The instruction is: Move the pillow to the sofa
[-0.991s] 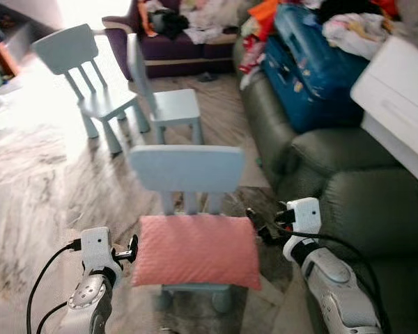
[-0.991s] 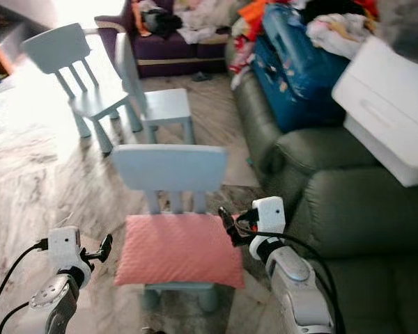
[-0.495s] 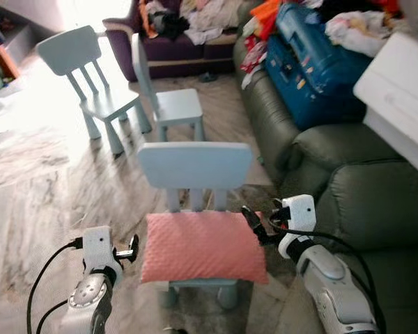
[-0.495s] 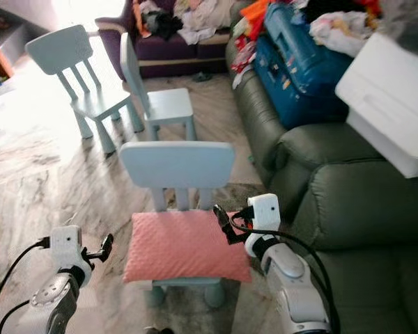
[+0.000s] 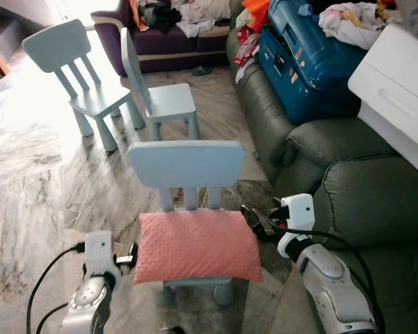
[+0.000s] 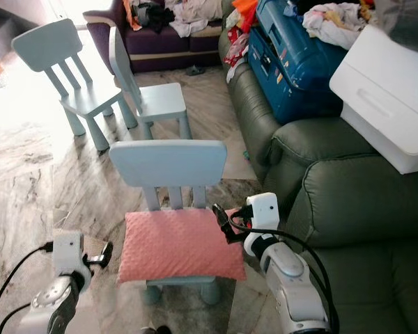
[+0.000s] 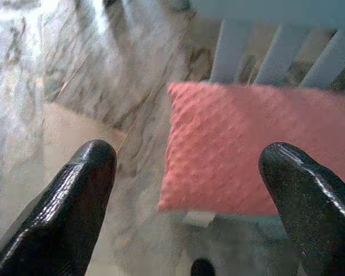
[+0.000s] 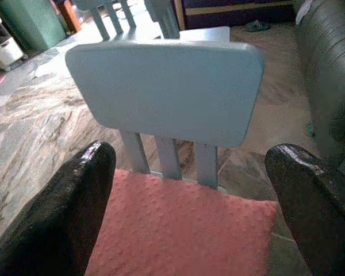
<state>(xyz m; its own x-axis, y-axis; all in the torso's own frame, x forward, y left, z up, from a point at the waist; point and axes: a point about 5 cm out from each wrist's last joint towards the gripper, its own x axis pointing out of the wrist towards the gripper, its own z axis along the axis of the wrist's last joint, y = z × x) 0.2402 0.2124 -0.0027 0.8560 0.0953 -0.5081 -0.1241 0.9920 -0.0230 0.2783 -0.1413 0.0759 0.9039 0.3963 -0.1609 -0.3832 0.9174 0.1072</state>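
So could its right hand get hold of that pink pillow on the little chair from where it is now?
Probably yes. The right hand sits open above and short of the pillow, with nothing between them. The chair's backrest stands behind the pillow, not in the way.

Pillow: you have one pink, rectangular cushion with a dimpled surface, lying flat on the seat of the nearest pale blue child's chair. Sofa: dark grey-green, upholstered, standing just right of that chair.
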